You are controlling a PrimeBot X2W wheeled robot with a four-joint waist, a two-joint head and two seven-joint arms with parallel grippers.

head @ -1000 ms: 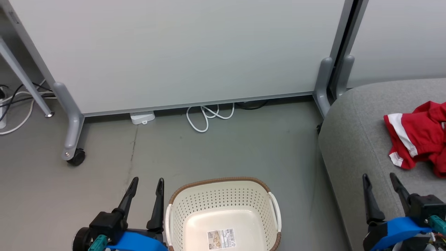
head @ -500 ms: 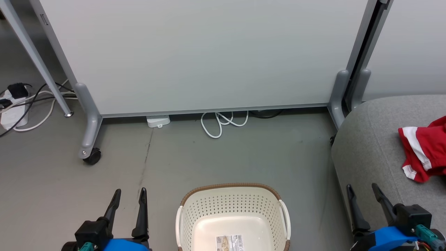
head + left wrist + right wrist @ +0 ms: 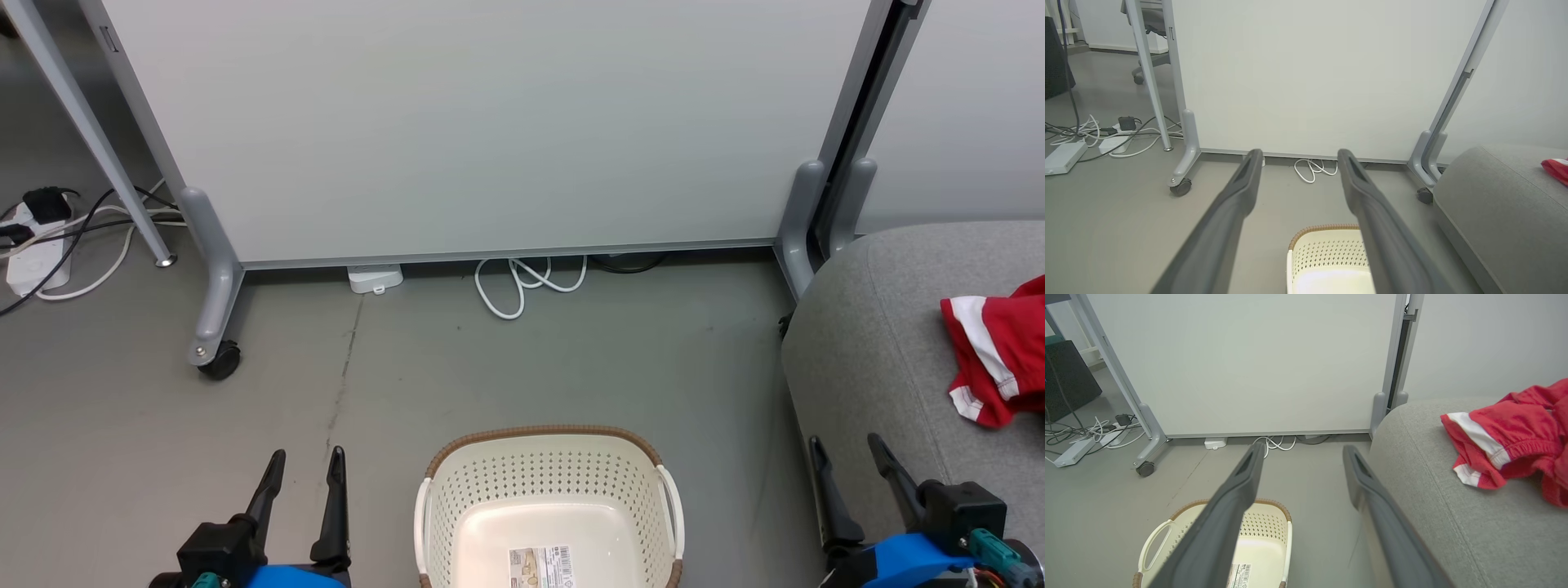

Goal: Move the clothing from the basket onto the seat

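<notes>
Partly cut off by the head view's right edge, the crumpled red white-striped clothing (image 3: 1000, 359) lies on the large grey fabric seat (image 3: 873, 343). The cream perforated plastic basket (image 3: 543, 433), its near half cropped, stands on the grey floor (image 3: 531, 359) between the left gripper (image 3: 309, 452) and the right gripper (image 3: 842, 441), both spread wide and holding nothing.

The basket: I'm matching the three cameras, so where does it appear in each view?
Head view: basket bottom centre, cut by the edge.
Left wrist view: basket bottom centre.
Right wrist view: basket bottom left.
Shared landmark: white cable coil under the panel.
</notes>
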